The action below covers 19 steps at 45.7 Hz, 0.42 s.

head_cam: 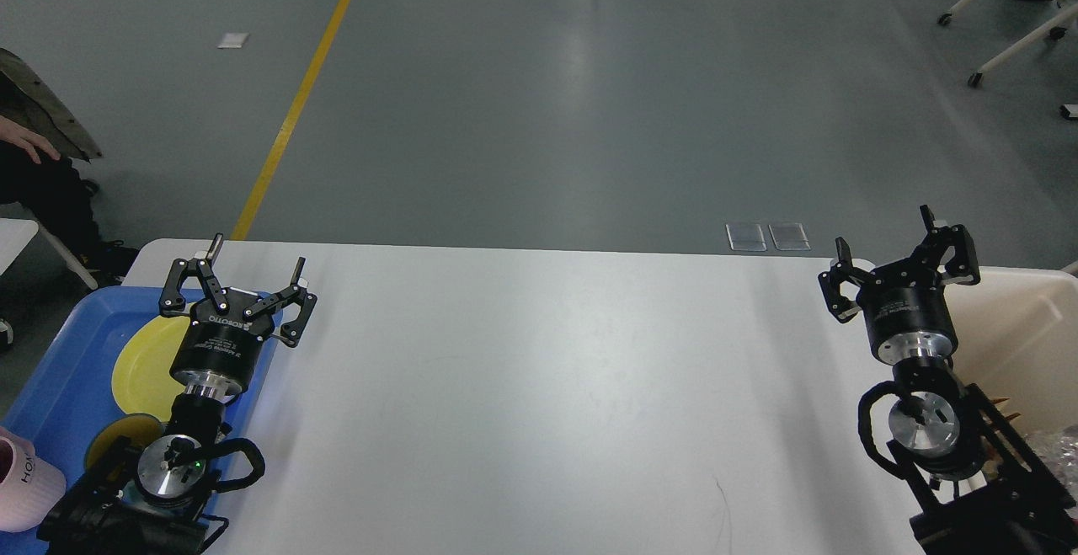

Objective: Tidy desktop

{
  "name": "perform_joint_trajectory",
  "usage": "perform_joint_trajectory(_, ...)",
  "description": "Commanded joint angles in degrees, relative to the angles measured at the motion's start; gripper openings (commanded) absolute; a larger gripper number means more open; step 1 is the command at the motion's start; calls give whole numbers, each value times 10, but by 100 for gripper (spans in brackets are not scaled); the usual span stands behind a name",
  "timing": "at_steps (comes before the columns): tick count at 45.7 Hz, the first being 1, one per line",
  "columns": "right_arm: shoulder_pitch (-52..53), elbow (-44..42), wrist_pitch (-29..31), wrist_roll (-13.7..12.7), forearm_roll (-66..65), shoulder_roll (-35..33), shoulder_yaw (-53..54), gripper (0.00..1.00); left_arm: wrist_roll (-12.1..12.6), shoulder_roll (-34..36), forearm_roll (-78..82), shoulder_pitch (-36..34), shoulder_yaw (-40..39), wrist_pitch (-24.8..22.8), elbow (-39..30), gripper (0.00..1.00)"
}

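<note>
The white bench (539, 386) fills the middle of the view, with nothing loose seen on it. Left hand (253, 273) at 9 o'clock and right hand (897, 252) at 3 o'clock hang spread, holding nothing. Dropping the left risks knocking the yellow plate (143, 361) in the blue tray (59, 370)

Left claw (253, 264) body reads "ROBOTIQ"; pink cup (25, 481) reads "HOM".
</note>
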Motion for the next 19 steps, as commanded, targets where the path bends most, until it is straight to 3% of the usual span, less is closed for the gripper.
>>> perform_joint_trajectory(1,-11,-3,29,-1,1,-4,3,100,0,0,0,0,1,0,0,97)
perform_joint_trajectory(7,-15,-4,65,0,6,-9,2,100,0,0,0,0,0,0,0,97)
perform_joint_trajectory(19,-15,-35,72,1,35,-4,-3,100,1,0,0,0,0,0,0,97)
